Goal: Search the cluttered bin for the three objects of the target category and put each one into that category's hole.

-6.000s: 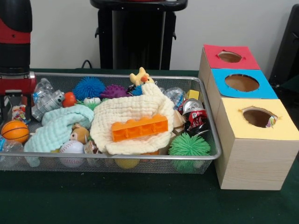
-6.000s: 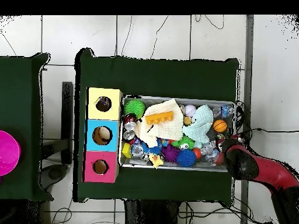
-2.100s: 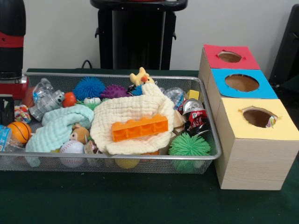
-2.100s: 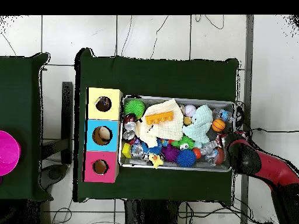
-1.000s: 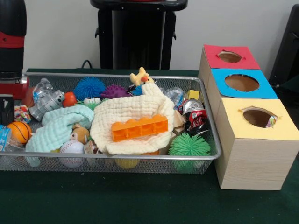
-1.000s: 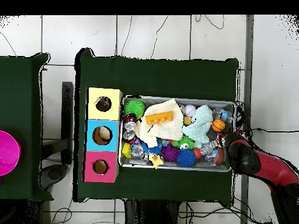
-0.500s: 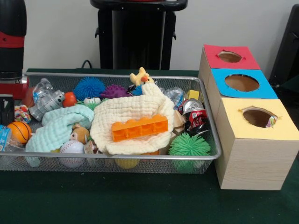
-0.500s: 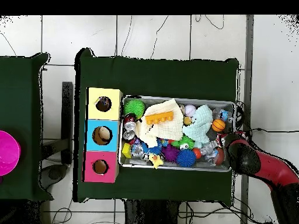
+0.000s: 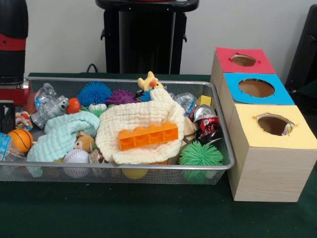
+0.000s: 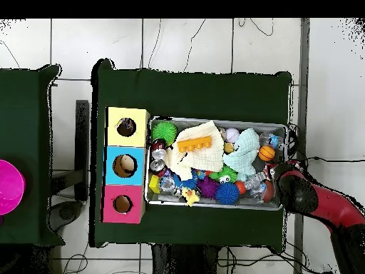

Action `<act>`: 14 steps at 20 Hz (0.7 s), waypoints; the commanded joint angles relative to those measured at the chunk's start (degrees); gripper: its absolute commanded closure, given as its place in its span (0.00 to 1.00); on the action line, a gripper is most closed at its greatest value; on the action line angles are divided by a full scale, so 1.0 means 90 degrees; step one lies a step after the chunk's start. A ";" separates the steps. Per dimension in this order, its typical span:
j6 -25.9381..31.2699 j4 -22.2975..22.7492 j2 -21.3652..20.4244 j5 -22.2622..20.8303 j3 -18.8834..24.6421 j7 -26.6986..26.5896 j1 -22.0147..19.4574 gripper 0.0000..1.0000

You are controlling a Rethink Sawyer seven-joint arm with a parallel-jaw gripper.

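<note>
The wire mesh bin (image 9: 148,166) is full of toys and cloths; it also shows in the overhead view (image 10: 207,207). One busy-print piece (image 9: 21,120) lies at the bin's left end, right beside my gripper (image 9: 6,116). The gripper hangs low over that end, half cut off by the picture's edge. In the overhead view the red arm (image 10: 306,196) covers it. Another printed piece (image 9: 287,130) peeks from the yellow-topped hole (image 9: 272,124), which also shows in the overhead view (image 10: 127,127). No third piece shows.
A cream waffle cloth (image 9: 138,121) with an orange brick (image 9: 147,136) on it fills the bin's middle. A mint cloth (image 9: 64,134), a basketball (image 9: 16,140), a baseball (image 9: 76,157), a green spiky ball (image 9: 200,154) and a crushed can (image 9: 205,121) lie around. Blue-topped (image 9: 256,88) and red-topped (image 9: 243,60) holes stand behind the yellow one.
Since six seconds ago the arm has shifted a little toward the front view's left edge. Over the last second nothing has visibly moved.
</note>
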 commanded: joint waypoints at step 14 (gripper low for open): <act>0.0473 0.0668 0.1021 -0.0262 -0.0104 0.0480 0.0199 1.00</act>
